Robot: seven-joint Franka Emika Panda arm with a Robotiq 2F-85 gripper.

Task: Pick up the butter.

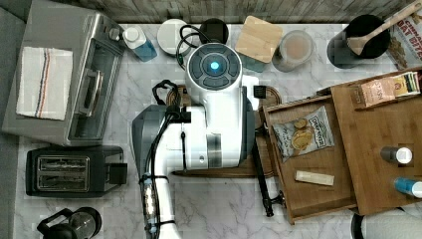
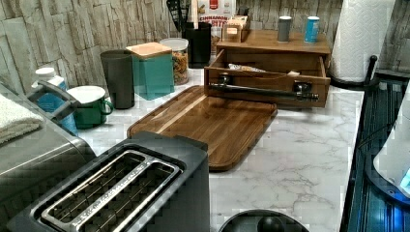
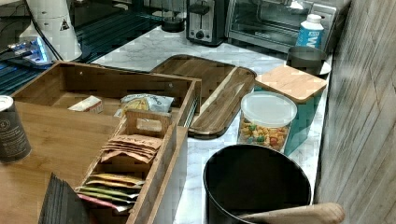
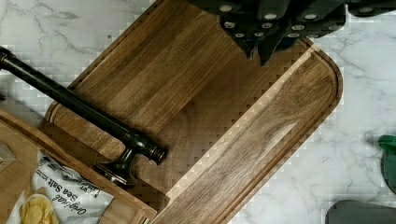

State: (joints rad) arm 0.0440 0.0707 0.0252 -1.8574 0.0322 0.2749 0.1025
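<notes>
Top view overhead; left, right views low, opposed (sharing drawer (image 2: 267, 72)); wrist view close.

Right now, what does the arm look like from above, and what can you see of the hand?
The arm is glossy white with dark grey joint bands and a round grey cap with a blue light. Black cables run along it, zip-tied. The hand is dark, with small round screws.

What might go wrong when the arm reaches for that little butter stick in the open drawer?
The butter lies close to the snack bag in the drawer, so the gripper, now over the cutting board, might catch the bag instead. The drawer's wall and the dark handle bar stand between board and butter; a low approach could hit them.
</notes>
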